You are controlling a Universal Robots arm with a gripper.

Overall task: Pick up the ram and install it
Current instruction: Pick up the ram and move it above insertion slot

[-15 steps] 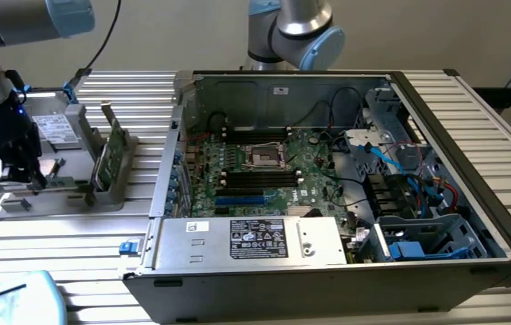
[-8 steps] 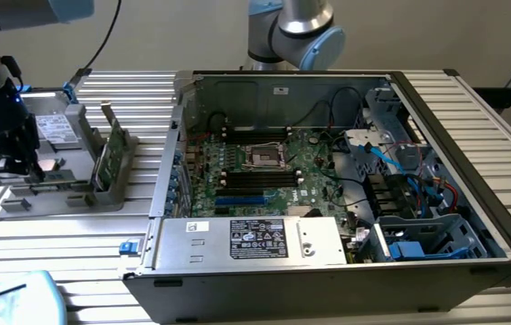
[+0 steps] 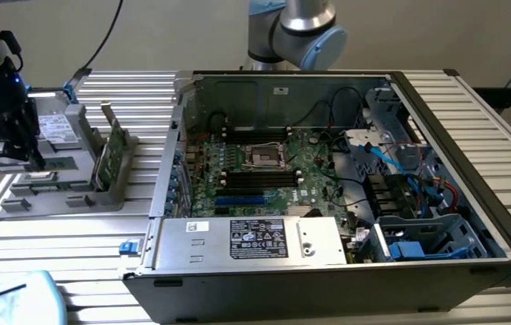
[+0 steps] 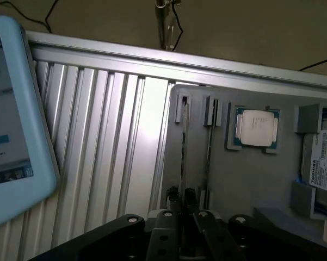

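My gripper (image 3: 9, 161) hangs over the grey parts holder (image 3: 57, 198) at the exterior view's left, well away from the open computer case (image 3: 328, 203). Its fingers (image 4: 174, 198) stand almost together, shut on the ram (image 3: 1, 167), which shows as a thin greenish strip just under them. In the wrist view the ram (image 4: 183, 157) appears edge-on as a thin dark line running out from the gripper (image 4: 182, 200) over the holder (image 4: 245, 185). The black memory slots (image 3: 257, 177) lie on the motherboard inside the case.
The holder also carries an upright green card (image 3: 106, 152), a square silver processor chip (image 4: 255, 129) and a labelled drive (image 4: 324, 163). A light-blue tablet (image 4: 11, 119) lies on the ribbed table (image 4: 114, 147). The case walls, cables and power supply (image 3: 255, 238) ring the motherboard.
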